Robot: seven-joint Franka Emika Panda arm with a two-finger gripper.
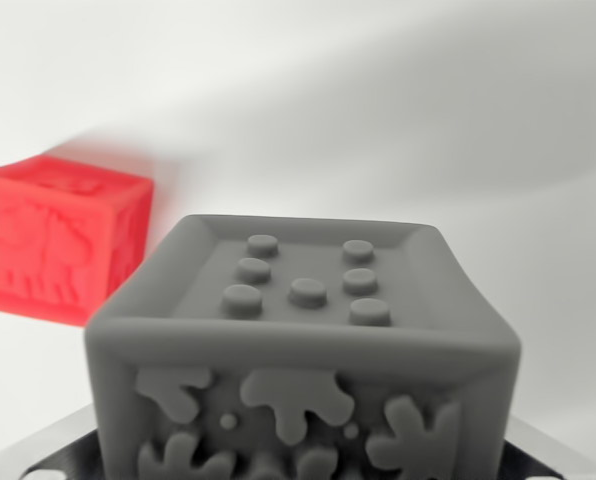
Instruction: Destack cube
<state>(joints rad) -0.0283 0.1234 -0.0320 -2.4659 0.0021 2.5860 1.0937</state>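
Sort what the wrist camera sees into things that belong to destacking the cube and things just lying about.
Belongs to the job:
- grey cube, close to the camera, studs on top
- red cube, at the wrist view's left, standing apart on the white surface
- tool parts at the bottom edge, jaws visible at both corners

Just lying about:
- nothing else in view

A plain white surface (398, 120) fills the background, unmarked, crossed by soft grey shadow bands running diagonally across the upper half.
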